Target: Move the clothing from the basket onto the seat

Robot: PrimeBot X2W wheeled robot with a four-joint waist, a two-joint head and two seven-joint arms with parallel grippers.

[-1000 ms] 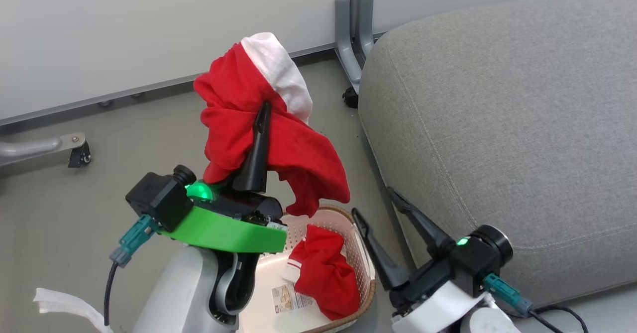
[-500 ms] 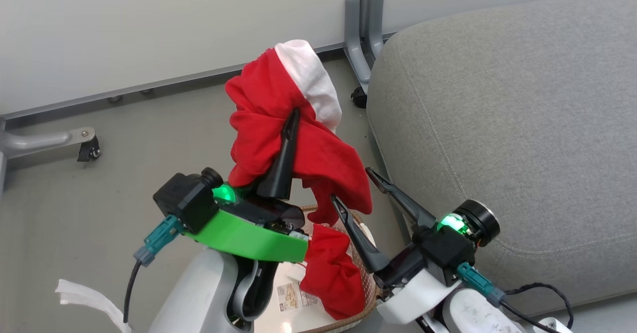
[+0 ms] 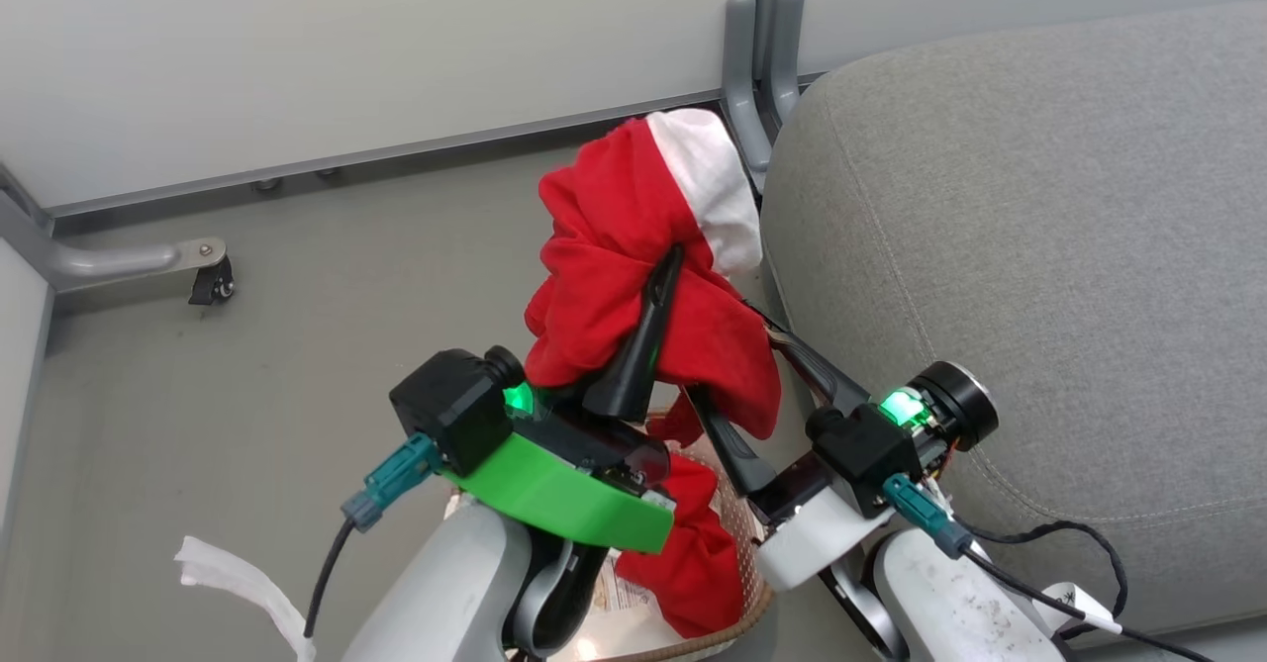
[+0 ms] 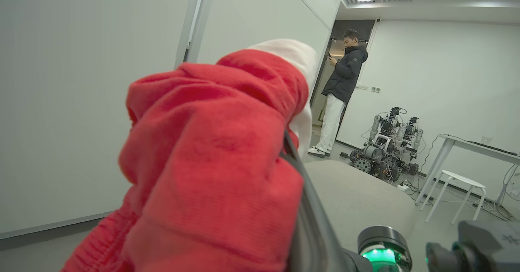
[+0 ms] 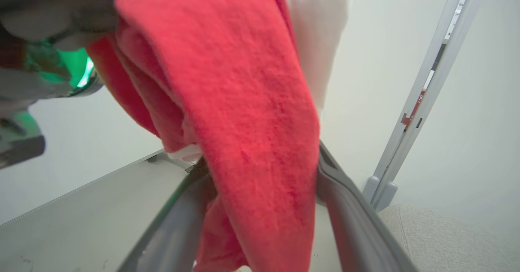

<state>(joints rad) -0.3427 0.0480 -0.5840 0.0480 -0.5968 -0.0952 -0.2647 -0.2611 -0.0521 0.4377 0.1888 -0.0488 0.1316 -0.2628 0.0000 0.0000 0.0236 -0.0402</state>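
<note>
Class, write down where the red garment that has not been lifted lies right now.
Head view, bottom centre: the unlifted garment lies inside the basket, directly below the raised garment and left of the seat.

Head cam: high, angled down at floor (image 3: 247,425) and seat (image 3: 1039,246). Left wrist cam: tight behind red garment (image 4: 211,162), facing across the seat. Right wrist cam: tilted upward, red garment close. All share it.

One red-and-white garment (image 3: 633,266) hangs bunched above the basket (image 3: 728,635); second red garment (image 3: 693,553) lies crumpled inside the basket; grey seat (image 3: 1039,246) stands just beside the basket.
</note>
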